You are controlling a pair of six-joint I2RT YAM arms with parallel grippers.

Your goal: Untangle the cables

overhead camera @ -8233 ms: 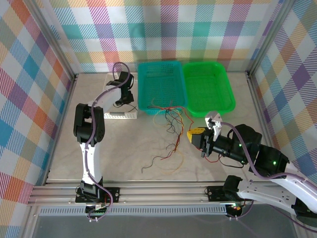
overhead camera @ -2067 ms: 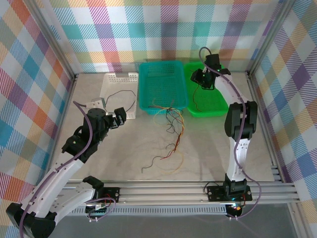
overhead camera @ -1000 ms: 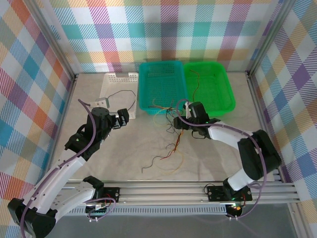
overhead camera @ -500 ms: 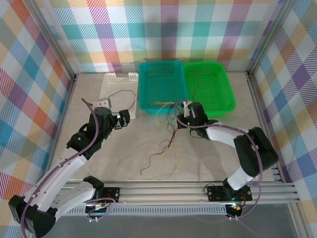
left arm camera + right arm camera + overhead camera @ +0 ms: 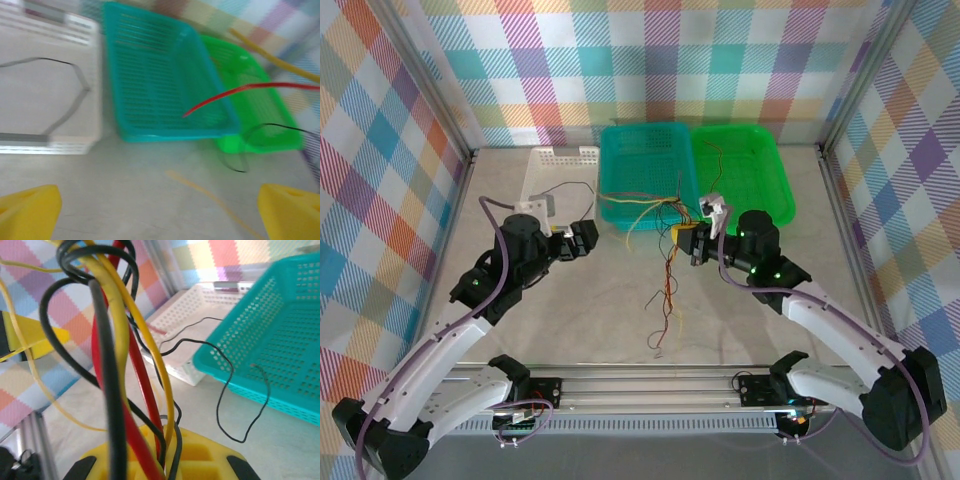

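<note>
We are holding the cables (image 5: 669, 268) in our right gripper (image 5: 682, 238), whose yellow fingers (image 5: 205, 470) are pressing together on the bundle just in front of the teal basket (image 5: 640, 165). From the grip, red, yellow and black strands are hanging down in one tangled string toward the counter (image 5: 570, 310). The lowest end is reaching near the counter's front edge, though we cannot tell whether it is touching. Other strands are arching up and back over the teal basket's near rim. In the right wrist view the wires are crossing and looping over one another directly above the fingers. One thin cable is lying apart in the green basket (image 5: 755, 180), and a black one is lying in the white basket (image 5: 545, 170) on the left. Our left gripper (image 5: 585, 240) is hovering over the counter by the white basket's near corner, its jaws standing wide apart with nothing between them. Its wrist view is blurred, yet we are making out a red strand and a black strand crossing in front of the two coloured baskets.
</note>
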